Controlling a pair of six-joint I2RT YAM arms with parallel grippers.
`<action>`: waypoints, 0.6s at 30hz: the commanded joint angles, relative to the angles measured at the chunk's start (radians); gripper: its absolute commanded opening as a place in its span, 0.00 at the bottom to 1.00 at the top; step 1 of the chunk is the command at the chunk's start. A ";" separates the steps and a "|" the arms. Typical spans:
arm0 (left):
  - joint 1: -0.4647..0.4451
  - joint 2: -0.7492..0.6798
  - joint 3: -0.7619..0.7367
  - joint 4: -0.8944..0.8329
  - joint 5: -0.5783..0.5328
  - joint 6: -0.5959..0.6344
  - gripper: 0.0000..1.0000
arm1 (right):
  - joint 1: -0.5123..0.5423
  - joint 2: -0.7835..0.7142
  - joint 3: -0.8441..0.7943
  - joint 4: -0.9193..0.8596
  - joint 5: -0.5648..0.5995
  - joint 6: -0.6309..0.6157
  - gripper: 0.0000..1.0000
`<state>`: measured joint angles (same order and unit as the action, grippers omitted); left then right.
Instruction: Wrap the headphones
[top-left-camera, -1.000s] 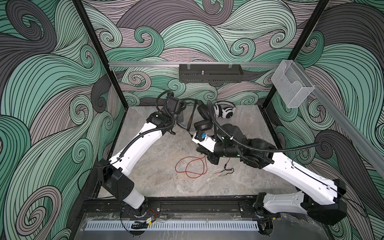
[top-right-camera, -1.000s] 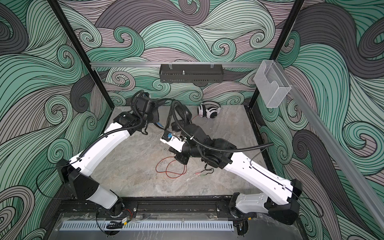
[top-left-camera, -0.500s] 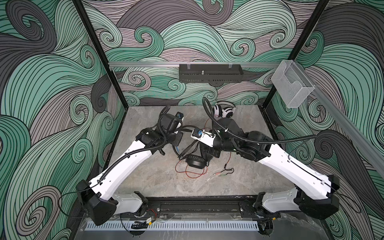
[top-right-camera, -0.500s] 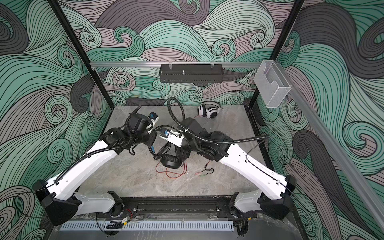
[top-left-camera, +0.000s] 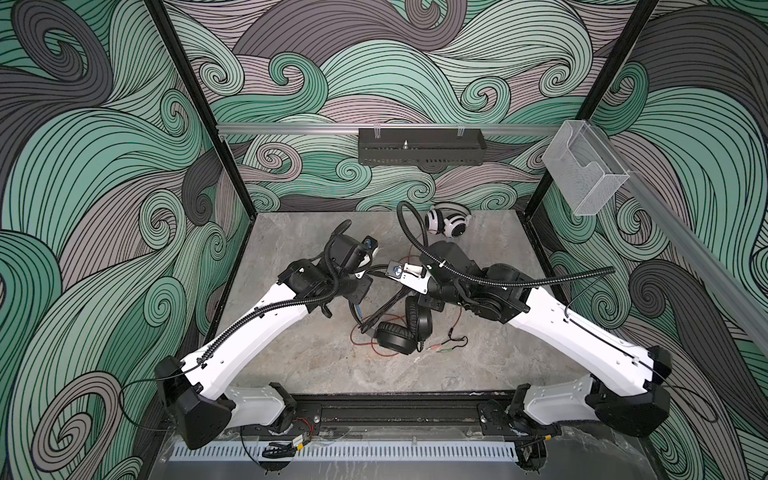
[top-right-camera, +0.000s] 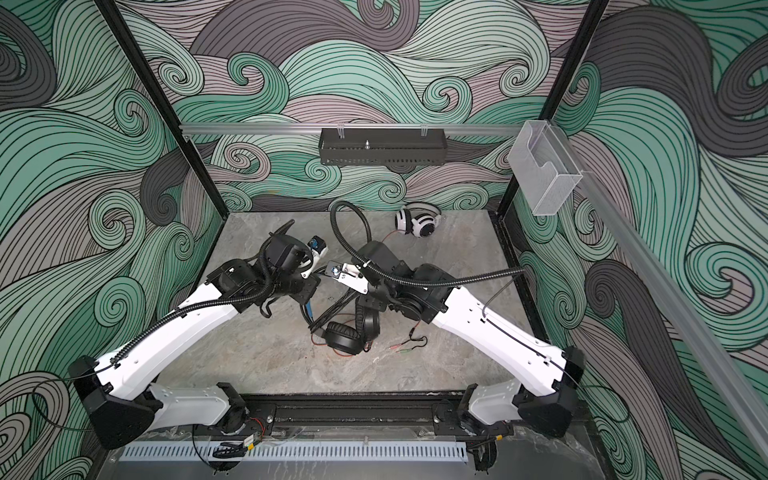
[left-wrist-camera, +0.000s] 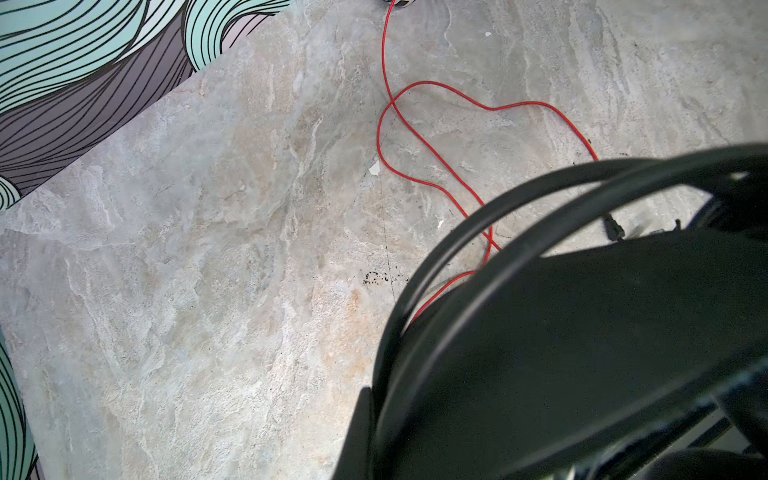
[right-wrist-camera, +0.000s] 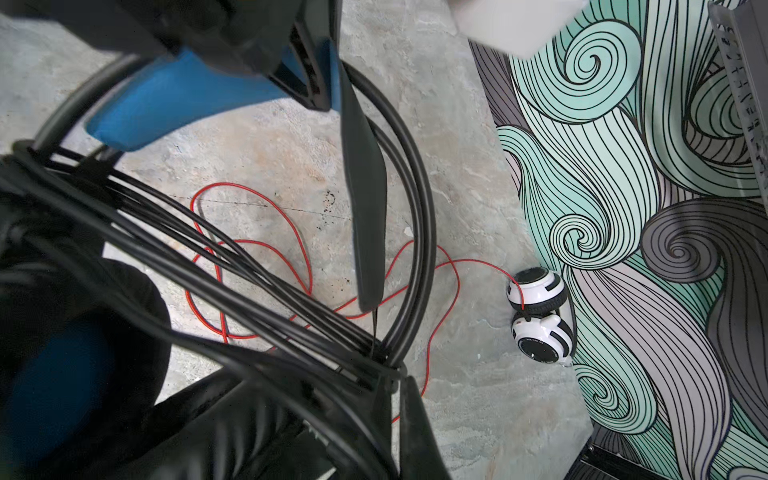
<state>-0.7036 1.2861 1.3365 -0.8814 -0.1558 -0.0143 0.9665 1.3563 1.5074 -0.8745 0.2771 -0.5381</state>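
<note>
The black headphones (top-left-camera: 395, 337) hang low over the middle of the table, ear cups in the air over loops of red cord (top-left-camera: 376, 352). My left gripper (top-left-camera: 355, 306) is shut on the blue-lined headband (right-wrist-camera: 178, 97); in the left wrist view the headband (left-wrist-camera: 582, 332) hides all but one of its fingers (left-wrist-camera: 358, 432). My right gripper (right-wrist-camera: 401, 388) is shut on the bundled black cord (right-wrist-camera: 257, 282), close beside the left one in both top views (top-right-camera: 365, 297). The white-and-black headphones (top-left-camera: 447, 221) lie at the back wall, their red cord (left-wrist-camera: 415, 137) trailing forward.
Green and pink plug ends (top-left-camera: 441, 347) lie just right of the black ear cups. A black tray (top-left-camera: 422, 151) hangs on the back rail and a clear plastic holder (top-left-camera: 584, 174) on the right rail. Patterned walls close in the table's back and sides.
My left arm has come forward and down from the back of the table, carrying the black headphones. Its ear cups now hang above the table over the red cord.
</note>
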 joint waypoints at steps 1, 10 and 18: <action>-0.009 -0.022 0.005 -0.083 0.016 0.018 0.00 | -0.027 -0.053 -0.032 0.050 0.174 -0.054 0.00; -0.041 -0.035 0.024 -0.125 0.002 0.024 0.00 | 0.000 -0.046 -0.094 0.119 0.349 -0.184 0.00; -0.059 -0.036 0.012 -0.105 -0.007 -0.014 0.00 | 0.057 -0.040 -0.125 0.184 0.470 -0.264 0.00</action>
<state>-0.7486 1.2854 1.3365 -0.8921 -0.1799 -0.0387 1.0431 1.3281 1.3903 -0.7403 0.5793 -0.7853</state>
